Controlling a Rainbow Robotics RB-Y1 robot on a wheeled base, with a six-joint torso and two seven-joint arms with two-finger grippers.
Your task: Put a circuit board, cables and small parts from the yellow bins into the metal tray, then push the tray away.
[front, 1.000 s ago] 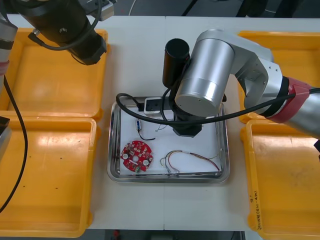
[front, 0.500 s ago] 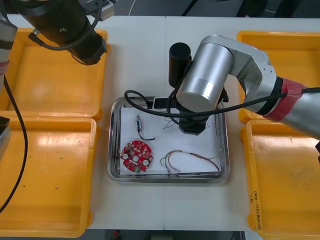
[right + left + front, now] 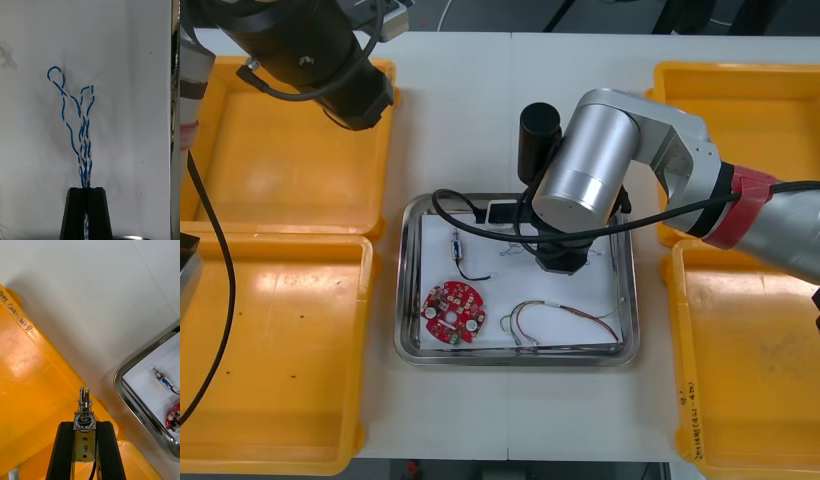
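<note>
The twisted blue and white cable is clenched between the shut fingers of the right pincer. Its loops fan out past the fingertips over the white floor of the metal tray. Whether the loops touch that floor cannot be told. In the front view the right arm reaches in from the right and stands over the far half of the tray, hiding its own pincer beneath the wrist.

Inside the tray, the round red circuit board lies at the near left. The red and yellow cable lies curled along the near side, to the right of the board. Farther back on the left lies a metal piece on a short black cable.

The tray sits mid-tabletop, between the yellow bins: two on the left and two on the right.

The left pincer is grasping a small metal part that sticks out beyond its fingertips. It hangs above the rim of a yellow bin, with a corner of the tray nearby. From above, the left arm shows over the far left bin.
</note>
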